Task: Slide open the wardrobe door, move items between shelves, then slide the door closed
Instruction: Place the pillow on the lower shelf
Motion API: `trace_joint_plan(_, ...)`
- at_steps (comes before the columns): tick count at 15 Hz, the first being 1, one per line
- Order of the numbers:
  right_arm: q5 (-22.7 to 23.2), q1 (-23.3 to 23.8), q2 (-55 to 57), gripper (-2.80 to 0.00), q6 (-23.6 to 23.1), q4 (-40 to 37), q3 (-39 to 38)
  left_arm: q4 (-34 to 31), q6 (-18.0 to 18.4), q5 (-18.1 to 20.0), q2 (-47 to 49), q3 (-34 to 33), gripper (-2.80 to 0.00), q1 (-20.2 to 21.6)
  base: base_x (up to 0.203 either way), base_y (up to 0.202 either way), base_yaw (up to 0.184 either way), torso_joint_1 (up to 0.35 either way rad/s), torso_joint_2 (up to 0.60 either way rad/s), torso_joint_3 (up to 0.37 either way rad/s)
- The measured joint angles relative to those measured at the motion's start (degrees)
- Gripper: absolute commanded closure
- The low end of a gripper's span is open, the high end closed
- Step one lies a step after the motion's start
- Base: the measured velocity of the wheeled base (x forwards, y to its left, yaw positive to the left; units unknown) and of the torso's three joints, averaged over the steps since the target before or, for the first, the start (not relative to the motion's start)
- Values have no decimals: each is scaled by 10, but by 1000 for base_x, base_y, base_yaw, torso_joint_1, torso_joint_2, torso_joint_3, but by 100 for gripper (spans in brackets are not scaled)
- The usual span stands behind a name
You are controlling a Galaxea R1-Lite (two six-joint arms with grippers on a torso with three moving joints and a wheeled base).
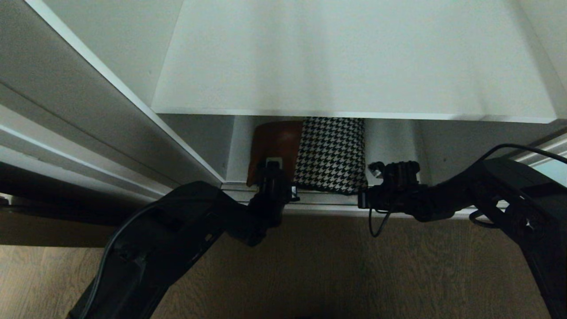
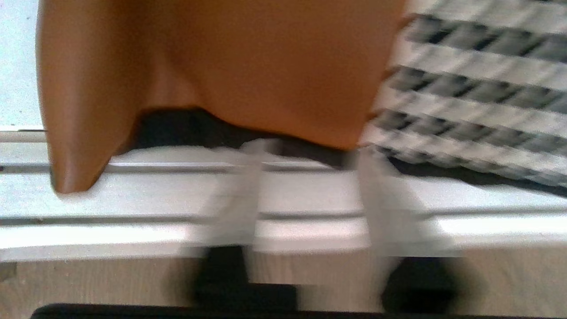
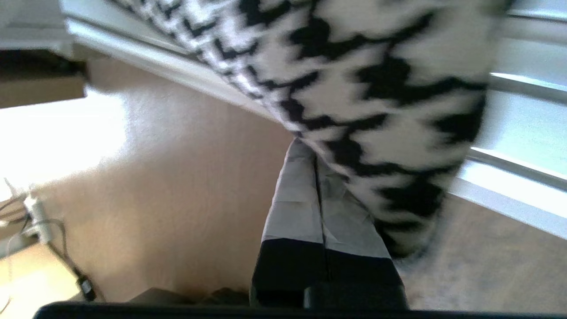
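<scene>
- Found the wardrobe open at centre frame, so the door-sliding looked done. Made out only a pale sliver at the right edge, possibly the sliding wardrobe door [image 1: 556, 173].
- Placed the cushion [image 1: 330, 155] mid-frame on the lower shelf [image 1: 392, 141], beneath the bare upper shelf [image 1: 354, 57]. Judged the transfer not yet made and the closing left to do.
- Caught the left gripper [image 1: 271, 170] at the tan end, fingers [image 2: 237, 199] apart and blurred. Could not confirm any hold.
- Read the right gripper [image 1: 376, 170] as closed, fingers together against the houndstooth corner.
- Lost the cushion's top behind the upper shelf.
</scene>
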State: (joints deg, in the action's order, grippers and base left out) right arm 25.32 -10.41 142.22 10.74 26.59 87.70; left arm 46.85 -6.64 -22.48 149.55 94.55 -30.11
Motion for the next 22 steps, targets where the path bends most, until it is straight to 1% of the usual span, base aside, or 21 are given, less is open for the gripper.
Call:
trace_joint_plan(2,1,3,1,0,1,0,1,-33,-4,0,23,52,0,10,0,0,0,0,0,0)
trace_joint_plan(4,1,7,3,0,1,5,2,-48,-16,-1,33,71,0,19,0,0,0,0,0,0)
trace_joint_plan(6,1,7,5,0,1,8,4,-56,-14,2,46,84,0,20,0,0,0,0,0,0)
trace_joint_plan(8,2,8,5,0,2,12,5,-61,-10,3,68,124,0,25,0,0,0,0,0,0)
trace_joint_plan(10,3,6,6,0,2,29,2,-59,6,5,90,155,0,33,0,0,0,0,0,0)
trace_joint_plan(12,2,3,9,0,1,29,8,-57,9,13,102,163,0,41,0,0,0,0,0,0)
trace_joint_plan(16,0,-7,24,0,2,21,55,-49,11,18,109,166,0,56,0,0,0,0,0,0)
trace_joint_plan(19,0,-15,34,0,1,7,94,-26,12,14,104,166,0,67,0,0,0,0,0,0)
trace_joint_plan(22,0,-22,38,0,-6,-3,100,1,9,10,92,166,0,74,0,0,0,0,0,0)
